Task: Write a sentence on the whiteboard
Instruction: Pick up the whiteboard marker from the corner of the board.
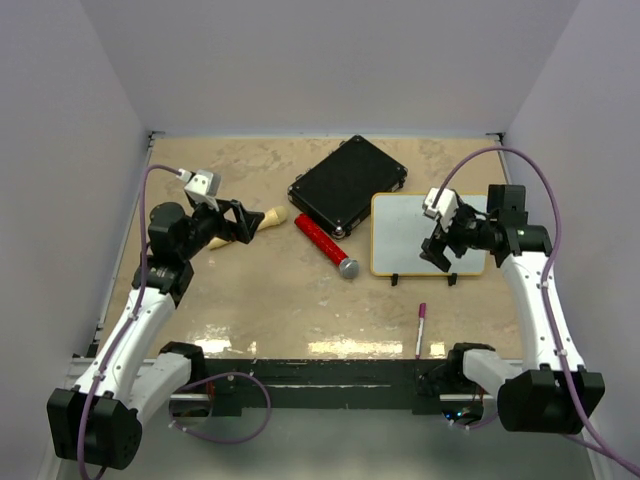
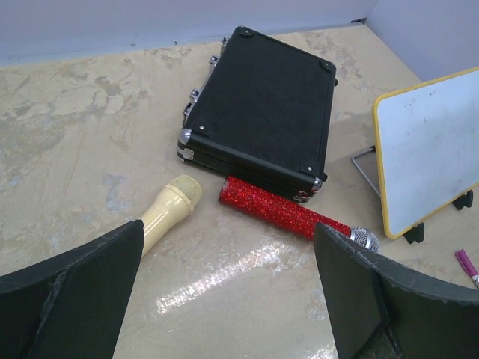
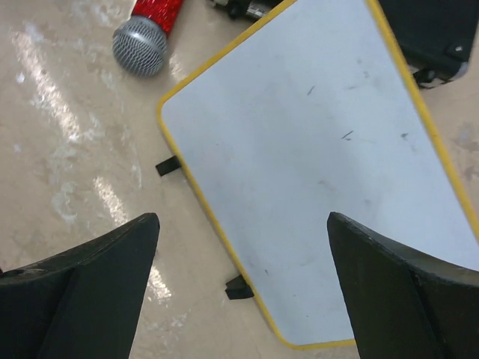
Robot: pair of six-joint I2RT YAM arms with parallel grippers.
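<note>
The whiteboard [image 1: 415, 233] with yellow rim and black clip feet lies at the right of the table; its surface is blank apart from a few faint marks, and no sentence shows. It also shows in the left wrist view [image 2: 430, 146] and the right wrist view [image 3: 314, 149]. My right gripper [image 1: 440, 250] is open and empty, hovering over the board's near edge [image 3: 243, 284]. A purple marker [image 1: 421, 330] lies on the table near the front edge, also in the left wrist view [image 2: 467, 267]. My left gripper [image 1: 238, 222] is open and empty at the left [image 2: 228, 299].
A black case [image 1: 347, 183] lies at the back middle, beside the board. A red glitter microphone [image 1: 326, 245] lies in front of it. A cream microphone [image 1: 255, 224] lies near my left gripper. White walls enclose the table.
</note>
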